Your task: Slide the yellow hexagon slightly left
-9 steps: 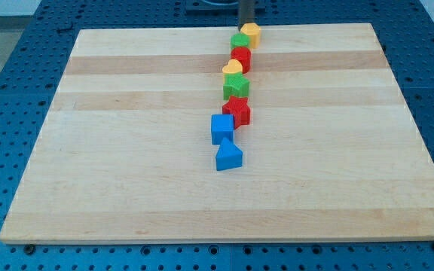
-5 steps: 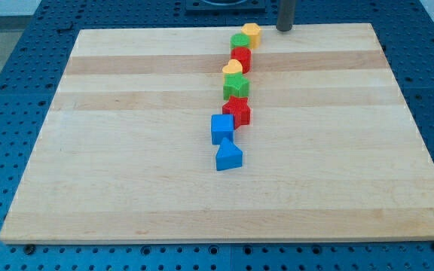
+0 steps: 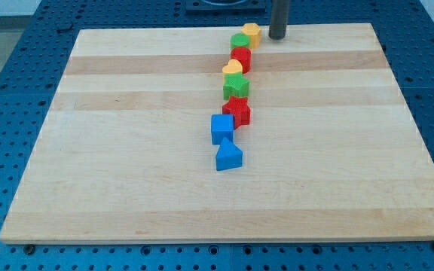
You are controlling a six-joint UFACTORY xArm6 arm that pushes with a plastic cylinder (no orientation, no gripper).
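The yellow hexagon (image 3: 252,33) sits at the top of the board, at the head of a chain of blocks. My tip (image 3: 277,37) is on the board just to the hexagon's right, a small gap apart from it. A green round block (image 3: 239,41) touches the hexagon's lower left. Below it run a red block (image 3: 240,59), a yellow heart-like block (image 3: 233,71), a green star-like block (image 3: 236,87), a red star-like block (image 3: 237,111), a blue cube (image 3: 221,128) and a blue triangle (image 3: 228,156).
The wooden board (image 3: 126,150) lies on a blue perforated table (image 3: 6,75). The board's top edge runs just above the hexagon and my tip.
My tip went from above the hexagon to its right, then came down the board and left, closer to the hexagon's right side. No block has moved.
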